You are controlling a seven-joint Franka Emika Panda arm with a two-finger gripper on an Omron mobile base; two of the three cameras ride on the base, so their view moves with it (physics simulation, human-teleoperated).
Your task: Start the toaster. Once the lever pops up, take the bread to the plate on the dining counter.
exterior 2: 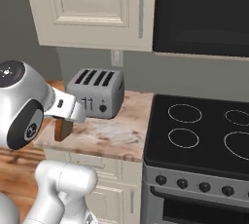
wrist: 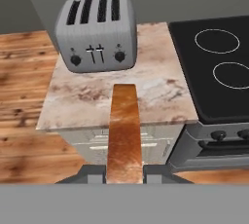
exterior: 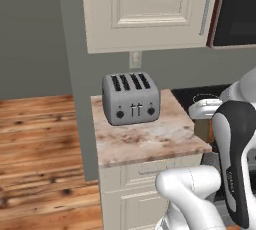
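Gripper (wrist: 125, 173) at bottom centre of the hand view, clamped on the bread (wrist: 125, 125), pinched edge-on.

Slice's long axis runs up the frame from the fingers, free end pointing at the toaster (wrist: 97, 33) in the upper left.

Toaster sits on the narrow marbled top (wrist: 160, 96), slots up, stovetop (wrist: 219, 67) at right.

Risk, as I judge it: the grip is only at one end, so the bread may swing or slip during transit.

My arm hides most of the bread (exterior 2: 63, 128) in left base view; hand (wrist: 125, 175) fingertips barely visible, can't judge grip contact.
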